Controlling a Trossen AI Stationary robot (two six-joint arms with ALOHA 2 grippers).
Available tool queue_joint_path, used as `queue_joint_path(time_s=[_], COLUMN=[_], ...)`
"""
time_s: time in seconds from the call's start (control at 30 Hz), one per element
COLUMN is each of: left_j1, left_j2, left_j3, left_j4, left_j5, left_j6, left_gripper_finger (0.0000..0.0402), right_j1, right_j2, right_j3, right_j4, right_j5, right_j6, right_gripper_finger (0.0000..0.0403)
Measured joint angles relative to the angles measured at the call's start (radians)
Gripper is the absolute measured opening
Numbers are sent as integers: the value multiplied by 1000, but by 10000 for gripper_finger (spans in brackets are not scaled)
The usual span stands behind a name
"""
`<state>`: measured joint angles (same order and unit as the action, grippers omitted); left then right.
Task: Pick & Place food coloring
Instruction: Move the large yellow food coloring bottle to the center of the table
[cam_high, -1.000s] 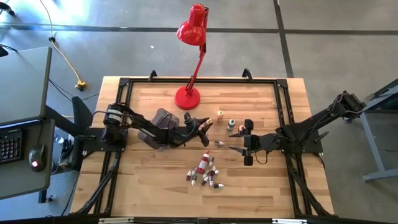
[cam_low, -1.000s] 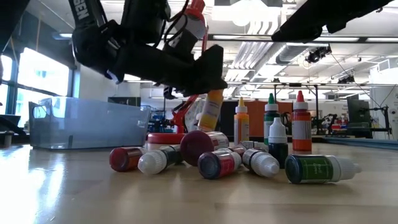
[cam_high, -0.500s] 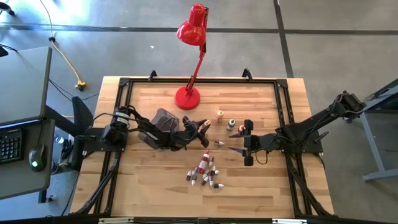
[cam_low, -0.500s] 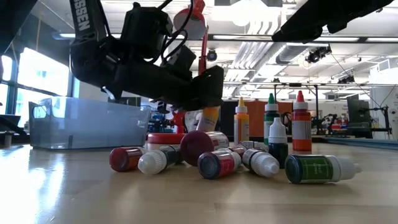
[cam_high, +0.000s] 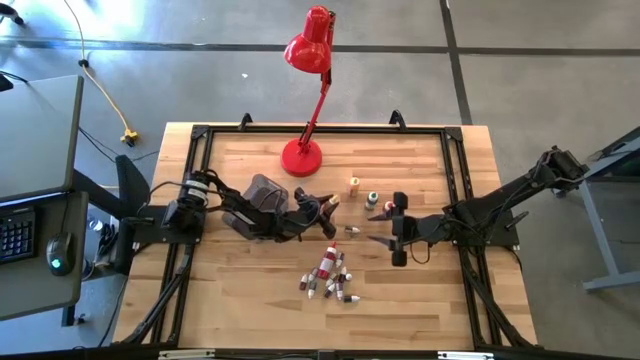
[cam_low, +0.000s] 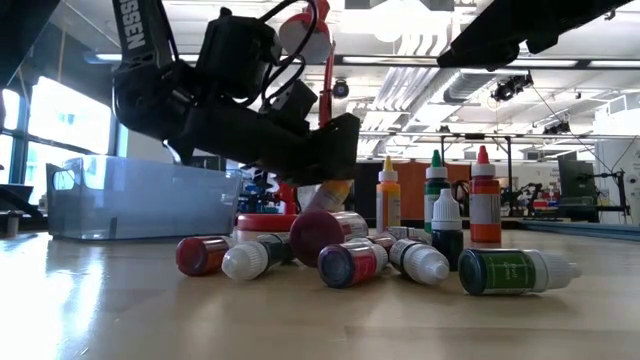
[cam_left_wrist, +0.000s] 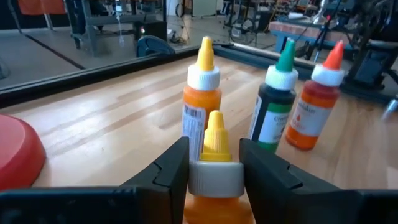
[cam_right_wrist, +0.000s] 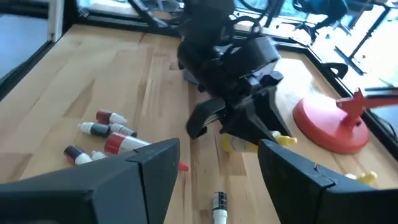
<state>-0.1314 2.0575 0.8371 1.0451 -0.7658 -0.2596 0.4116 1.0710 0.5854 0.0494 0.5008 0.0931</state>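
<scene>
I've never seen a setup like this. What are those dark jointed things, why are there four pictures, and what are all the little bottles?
You see two robot arms at a wooden table, each ending in a two-fingered pincer. One picture looks straight down, one looks level across the table top, and two come from cameras on the arms' wrists. The little things are food coloring bottles. A heap lies on its side near the table's front, and four bottles stand upright: orange, green, red and a small dark one. A red desk lamp stands at the back and a grey tub sits under the left arm. The left pincer has a yellow-capped orange bottle between its fingers, tilted just above the table. The right pincer waits open, holding nothing, near the standing bottles.
</scene>
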Motion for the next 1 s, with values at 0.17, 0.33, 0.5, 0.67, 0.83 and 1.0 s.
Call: queue_joint_path(time_s=[0.17, 0.33, 0.5, 0.67, 0.83, 1.0], left_j1=[-2, -26, -65, -95, -91, -92], left_j2=[2, 2, 1, 1, 1, 0], left_j3=[-3, -3, -2, 0, 30, 78], left_j4=[77, 228, 355, 406, 405, 371], left_j5=[10, 78, 138, 193, 340, 399], left_j6=[33, 132, 205, 237, 230, 229], left_gripper_finger=[129, 130, 130, 131, 131, 131], right_j1=[-22, -43, -66, -72, -70, -68], right_j2=[71, 169, 201, 203, 258, 302], right_j3=[0, 0, 0, 0, 0, 0], right_j4=[19, 123, 210, 204, 230, 311], right_j5=[-3, -11, -12, -12, -39, -63], right_j6=[36, -11, 46, 122, 169, 151], right_gripper_finger=[213, 213, 213, 213, 213, 213])
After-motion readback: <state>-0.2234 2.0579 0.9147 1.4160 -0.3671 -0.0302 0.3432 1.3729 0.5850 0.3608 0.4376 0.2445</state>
